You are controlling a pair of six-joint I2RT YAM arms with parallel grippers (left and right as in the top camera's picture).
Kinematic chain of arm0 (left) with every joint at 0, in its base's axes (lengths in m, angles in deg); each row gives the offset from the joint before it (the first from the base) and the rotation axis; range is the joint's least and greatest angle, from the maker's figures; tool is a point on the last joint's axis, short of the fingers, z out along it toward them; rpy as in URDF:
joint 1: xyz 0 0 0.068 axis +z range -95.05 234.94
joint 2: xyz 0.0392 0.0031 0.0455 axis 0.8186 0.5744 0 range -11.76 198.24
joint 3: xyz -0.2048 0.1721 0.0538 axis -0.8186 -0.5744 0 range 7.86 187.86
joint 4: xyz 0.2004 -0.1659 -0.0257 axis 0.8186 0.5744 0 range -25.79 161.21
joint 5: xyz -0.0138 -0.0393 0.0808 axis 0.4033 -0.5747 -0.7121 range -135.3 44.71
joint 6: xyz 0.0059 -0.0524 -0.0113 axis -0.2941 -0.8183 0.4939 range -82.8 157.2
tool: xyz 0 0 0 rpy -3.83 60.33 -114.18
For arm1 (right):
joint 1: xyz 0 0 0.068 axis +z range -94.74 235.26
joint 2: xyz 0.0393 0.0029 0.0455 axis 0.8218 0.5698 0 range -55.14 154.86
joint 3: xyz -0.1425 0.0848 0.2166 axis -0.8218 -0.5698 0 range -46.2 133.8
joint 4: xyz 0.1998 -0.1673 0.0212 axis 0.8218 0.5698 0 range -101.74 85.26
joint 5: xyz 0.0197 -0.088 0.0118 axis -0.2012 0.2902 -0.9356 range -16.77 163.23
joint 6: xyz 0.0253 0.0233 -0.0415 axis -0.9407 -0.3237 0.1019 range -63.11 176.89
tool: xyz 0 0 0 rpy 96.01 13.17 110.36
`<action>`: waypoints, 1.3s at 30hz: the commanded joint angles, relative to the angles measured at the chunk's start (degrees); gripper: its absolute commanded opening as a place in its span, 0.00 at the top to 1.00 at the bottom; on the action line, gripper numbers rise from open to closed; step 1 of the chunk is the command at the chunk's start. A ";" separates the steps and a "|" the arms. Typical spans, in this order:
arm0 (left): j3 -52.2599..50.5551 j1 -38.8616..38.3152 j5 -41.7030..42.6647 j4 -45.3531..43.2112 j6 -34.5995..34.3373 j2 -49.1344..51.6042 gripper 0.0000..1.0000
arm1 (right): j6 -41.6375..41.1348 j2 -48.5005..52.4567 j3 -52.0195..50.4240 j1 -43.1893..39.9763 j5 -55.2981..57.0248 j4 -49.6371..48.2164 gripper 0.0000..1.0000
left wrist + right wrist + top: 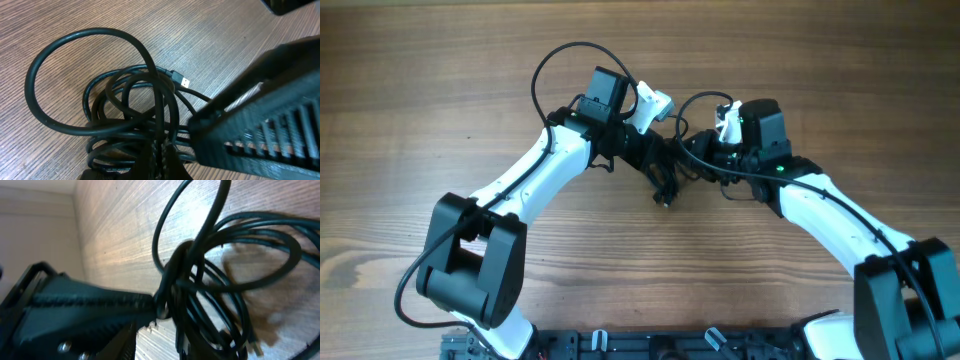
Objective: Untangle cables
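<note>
1. Left wrist view: the left gripper point(160, 156) sits at the bottom edge of the bundle with its jaws together. Several strands of the cables point(130, 100) run straight into it, so it appears clamped on them.
2. Beyond that grip the cables hang above the desk point(225, 40) as stacked, overlapping coils. One wide loop point(100, 31) sweeps out to the side, and a small plug point(182, 81) pokes free at the far rim.
3. In the right wrist view the right gripper point(160, 307) has its tip pressed against a dense knot where many strands cross. Its jaws are apart and not nipping a strand.
4. From above, both grippers meet at the middle of the desk with the bundle between them, the left gripper point(655, 150) close beside the right gripper point(705, 155).
5. Step in hand, as I judge it: the very start of the separation. One side is anchored, the other is seeking a single strand, and nothing is freed yet.
6. The next move calls for a firm pinch on one cable only, ideally the one leading to the free plug. A slow pull away from the anchored side should then let the loops slide out and not cinch the knot.
</note>
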 commanded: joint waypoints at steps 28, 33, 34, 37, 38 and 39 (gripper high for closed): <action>0.07 0.90 8.17 -0.57 -0.28 0.22 0.96 | -10.23 3.04 -0.07 0.17 4.04 -3.34 0.92; 0.07 0.90 4.87 -0.52 -0.13 0.22 0.96 | -6.71 3.04 -0.07 0.15 4.90 -3.13 0.96; 0.07 0.90 3.45 -0.50 -0.15 0.22 0.96 | -6.03 3.04 -0.07 0.17 4.83 -3.13 0.96; 0.07 0.90 0.50 -0.33 -0.55 0.22 0.96 | -5.51 3.04 -0.04 -0.02 4.85 -3.19 0.96; 0.07 0.90 0.37 -0.28 -0.52 0.22 0.96 | -5.49 3.04 -0.04 -0.20 4.92 -3.30 0.96; 0.07 0.90 0.42 -0.28 -0.55 0.22 0.96 | -5.38 3.04 -0.04 -0.50 4.94 -3.89 0.96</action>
